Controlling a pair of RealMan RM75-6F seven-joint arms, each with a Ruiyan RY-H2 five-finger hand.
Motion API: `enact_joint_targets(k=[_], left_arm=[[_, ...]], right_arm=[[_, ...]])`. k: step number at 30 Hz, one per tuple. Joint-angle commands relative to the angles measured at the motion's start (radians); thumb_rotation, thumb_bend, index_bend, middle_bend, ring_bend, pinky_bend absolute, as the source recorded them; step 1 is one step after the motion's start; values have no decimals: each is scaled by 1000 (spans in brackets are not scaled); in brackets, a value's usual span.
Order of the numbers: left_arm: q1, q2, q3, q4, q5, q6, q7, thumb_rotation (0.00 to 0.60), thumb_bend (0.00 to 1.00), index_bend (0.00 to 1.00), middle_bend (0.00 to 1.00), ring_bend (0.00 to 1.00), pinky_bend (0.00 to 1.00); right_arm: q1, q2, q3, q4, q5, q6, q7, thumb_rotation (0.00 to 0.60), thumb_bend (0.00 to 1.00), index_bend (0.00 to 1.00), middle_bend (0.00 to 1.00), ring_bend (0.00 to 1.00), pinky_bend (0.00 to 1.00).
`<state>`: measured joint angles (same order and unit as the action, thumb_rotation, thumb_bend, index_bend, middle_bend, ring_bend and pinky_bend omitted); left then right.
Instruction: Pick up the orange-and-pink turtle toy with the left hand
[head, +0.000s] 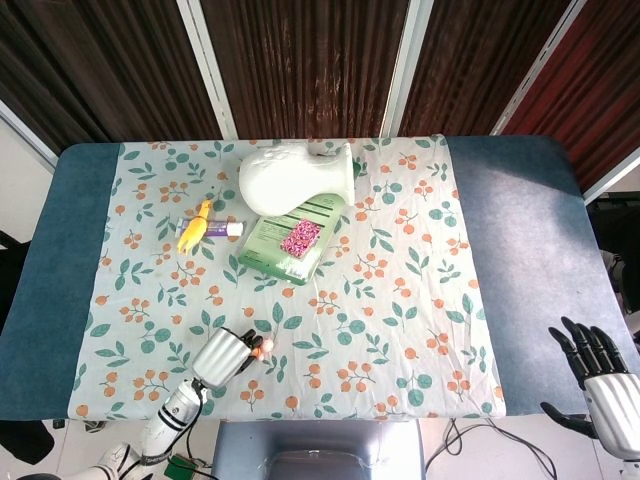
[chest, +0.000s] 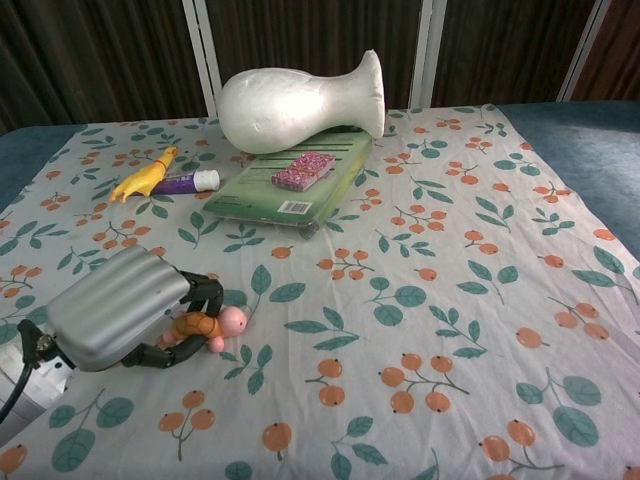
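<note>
While our left hand (chest: 125, 310) curls its fingers around the orange-and-pink turtle toy (chest: 205, 326) near the floral tablecloth's (chest: 420, 250) front edge, our right hand (head: 603, 378) hangs open, fingers apart, beyond the table's corner.

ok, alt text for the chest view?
The robot's left hand grips the orange-and-pink turtle toy near the front of the floral tablecloth. Behind lie a white foam head on a green book, and a yellow rubber chicken.

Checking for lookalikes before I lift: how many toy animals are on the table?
2: the turtle toy gripped in the left hand at the near edge, and a yellow toy animal beside the tube, far left.
</note>
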<state>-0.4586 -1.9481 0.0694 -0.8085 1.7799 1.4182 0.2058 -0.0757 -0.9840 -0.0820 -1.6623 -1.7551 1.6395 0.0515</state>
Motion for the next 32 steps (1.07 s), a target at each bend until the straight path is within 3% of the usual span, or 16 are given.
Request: enact_joint_targets(k=[1, 7, 9, 10, 11, 14, 16, 19, 24, 32], left_arm=[[14, 58, 6, -101, -28, -33, 65, 600, 356, 0, 131, 935, 1000], [45, 161, 15, -238, -39, -3, 87, 600, 326, 0, 52, 869, 952], [68, 212, 25, -292, -35, 36, 76, 600, 321, 0, 44, 804, 894], [81, 243, 32, -321, -31, 59, 59, 600, 320, 0, 41, 724, 839], [100, 289, 43, -356, -29, 89, 23, 600, 320, 0, 41, 571, 730], [159, 412, 67, -430, -66, 146, -120, 600, 320, 0, 28, 99, 323], [194, 477, 80, -469, -94, 171, -217, 600, 321, 0, 8, 5, 197], [232, 553, 93, -499, -109, 205, -313, 600, 320, 0, 4, 0, 152], [263, 615, 89, -545, -112, 225, -282, 600, 318, 0, 10, 0, 138], [280, 659, 63, -620, -162, 166, -210, 600, 317, 0, 10, 0, 138]], right_arm=[[0, -2, -1, 1, -1, -2, -3, 600, 132, 0, 0, 0, 0], [3, -6, -4, -1, -4, -12, -16, 600, 133, 0, 0, 0, 0], [2, -8, -2, -2, -2, -12, -20, 600, 133, 0, 0, 0, 0], [2, -8, -2, -2, -1, -12, -21, 600, 133, 0, 0, 0, 0], [3, -9, -3, -2, -2, -14, -22, 600, 133, 0, 0, 0, 0], [9, -11, -12, -2, -14, -31, -27, 600, 133, 0, 0, 0, 0], [16, -14, -18, -4, -21, -48, -35, 600, 132, 0, 0, 0, 0], [23, -28, -17, -7, -20, -68, -65, 600, 133, 0, 0, 0, 0], [35, -47, -20, -13, -19, -101, -106, 600, 133, 0, 0, 0, 0], [37, -48, -16, -13, -3, -104, -108, 600, 132, 0, 0, 0, 0]])
